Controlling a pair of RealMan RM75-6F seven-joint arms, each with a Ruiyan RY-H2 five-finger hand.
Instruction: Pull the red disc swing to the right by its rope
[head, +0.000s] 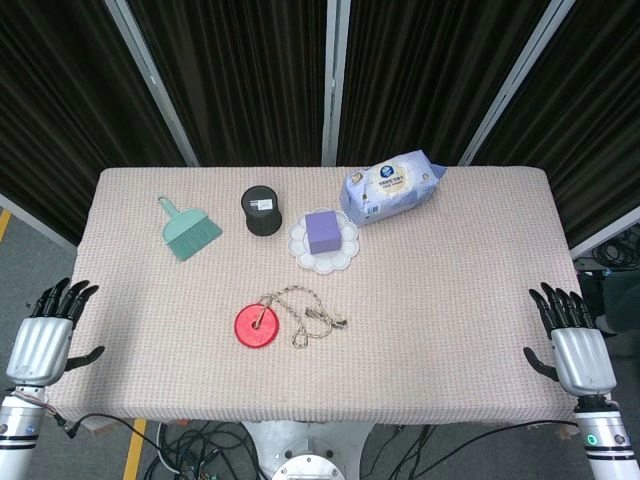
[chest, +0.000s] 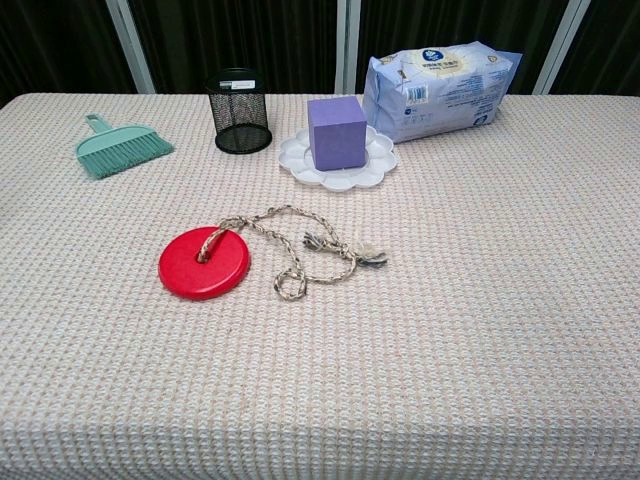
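Note:
The red disc swing (head: 258, 325) (chest: 203, 262) lies flat on the table, left of centre and near the front. Its beige rope (head: 308, 315) (chest: 295, 252) runs from the disc's middle and curls in loose loops to the right, ending in a frayed knot (chest: 373, 256). My left hand (head: 48, 328) hangs beside the table's left front corner, fingers spread, holding nothing. My right hand (head: 572, 340) hangs off the right front corner, also spread and empty. Both hands are far from the disc and rope. The chest view shows neither hand.
Along the back of the table (head: 450, 300) stand a teal hand brush (head: 187, 230), a black mesh cup (head: 262, 210), a white flower-shaped plate (head: 346, 247) bearing a purple cube (head: 322, 232), and a blue-white wipes pack (head: 392, 187).

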